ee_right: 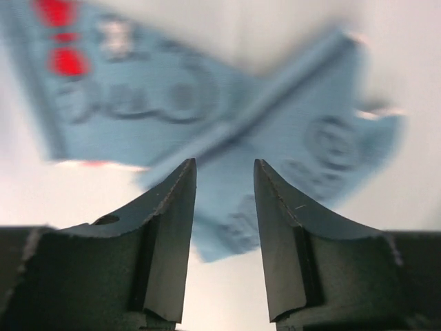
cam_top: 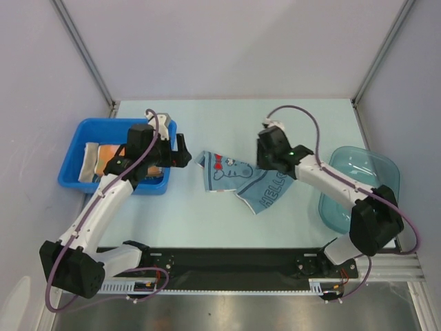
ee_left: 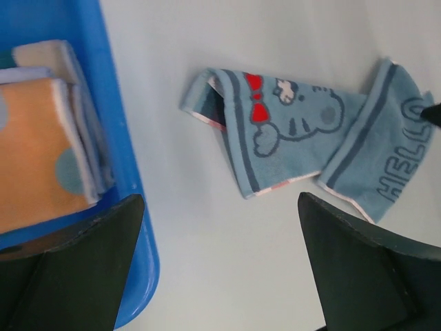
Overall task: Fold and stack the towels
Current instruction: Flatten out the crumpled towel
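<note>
Top external view: the left gripper is wide open by the blue bin. The right gripper, half open, hangs over the blue towel.

Pale table, blue bin left, light blue towel centre, teal tub right

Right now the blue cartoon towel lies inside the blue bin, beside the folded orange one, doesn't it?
No. The blue cartoon towel lies outside the blue bin, loosely rumpled on the table. The folded orange one is in the bin. The left wrist view shows this plainly.
</note>
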Robot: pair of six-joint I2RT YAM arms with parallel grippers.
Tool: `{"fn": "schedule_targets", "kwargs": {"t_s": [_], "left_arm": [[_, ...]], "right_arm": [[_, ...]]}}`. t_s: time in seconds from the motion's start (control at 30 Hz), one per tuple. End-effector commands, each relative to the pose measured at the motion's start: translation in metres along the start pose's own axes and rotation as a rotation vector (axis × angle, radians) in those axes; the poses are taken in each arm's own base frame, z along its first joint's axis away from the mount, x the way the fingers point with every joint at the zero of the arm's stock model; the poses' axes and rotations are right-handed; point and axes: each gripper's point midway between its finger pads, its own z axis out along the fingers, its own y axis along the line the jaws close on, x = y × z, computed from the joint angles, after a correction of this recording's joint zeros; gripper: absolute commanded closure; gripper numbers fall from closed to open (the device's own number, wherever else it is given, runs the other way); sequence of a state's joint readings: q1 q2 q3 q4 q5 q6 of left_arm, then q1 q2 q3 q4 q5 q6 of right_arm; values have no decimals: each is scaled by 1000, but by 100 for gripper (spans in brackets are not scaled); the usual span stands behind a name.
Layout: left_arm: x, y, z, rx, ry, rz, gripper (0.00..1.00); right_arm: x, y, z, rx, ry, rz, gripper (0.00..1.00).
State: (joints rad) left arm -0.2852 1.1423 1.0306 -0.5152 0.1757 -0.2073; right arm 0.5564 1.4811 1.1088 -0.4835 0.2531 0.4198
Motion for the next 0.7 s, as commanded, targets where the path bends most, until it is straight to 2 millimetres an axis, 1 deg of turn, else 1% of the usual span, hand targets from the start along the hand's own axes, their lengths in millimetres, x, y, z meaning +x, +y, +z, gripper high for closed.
{"fn": "schedule_targets", "kwargs": {"t_s": [0.0,0.03,0.07,0.1,0.13,0.17,0.2,0.23,0.27,0.3,0.33,0.37,0.4,0.43,0.47,0.5,0.67], "left_arm": [[-36,12,-29,-115,-164,-49,0],[-38,10,-34,-110,-184,-55,0],[-39,10,-37,-107,-188,-49,0],[-40,10,-39,-107,-191,-44,0],[-35,12,-37,-118,-166,-41,0],[-34,23,-38,-184,-163,-51,0],[-36,32,-39,-238,-160,-69,0],[-28,43,-41,-297,-126,-93,0],[-28,51,-42,-334,-123,-130,0],[-24,55,-41,-350,-118,-154,0],[-25,63,-43,-359,-137,-207,0],[-27,63,-47,-343,-163,-235,0],[-19,63,-43,-316,-156,-257,0],[-23,64,-44,-296,-183,-274,0],[-24,70,-45,-298,-197,-305,0],[-23,71,-46,-294,-200,-313,0],[-21,76,-46,-304,-187,-305,0]], "right_arm": [[-23,81,-10,-149,-82,-22,55],[-20,98,-5,-170,-78,-42,54],[3,119,8,-172,-32,-94,54],[9,131,14,-176,-11,-99,54],[5,148,15,-193,-17,-105,54],[22,158,31,-180,19,-131,54],[31,171,33,-188,32,-138,55],[27,186,32,-215,17,-133,55],[34,193,38,-217,23,-136,55],[45,203,44,-224,30,-148,55],[46,214,48,-249,17,-125,55],[49,221,50,-264,16,-123,55],[59,224,59,-255,29,-124,55],[65,225,62,-238,38,-118,55],[63,229,62,-233,31,-122,55],[69,228,67,-217,38,-132,55],[87,231,71,-198,40,-170,56]]}}
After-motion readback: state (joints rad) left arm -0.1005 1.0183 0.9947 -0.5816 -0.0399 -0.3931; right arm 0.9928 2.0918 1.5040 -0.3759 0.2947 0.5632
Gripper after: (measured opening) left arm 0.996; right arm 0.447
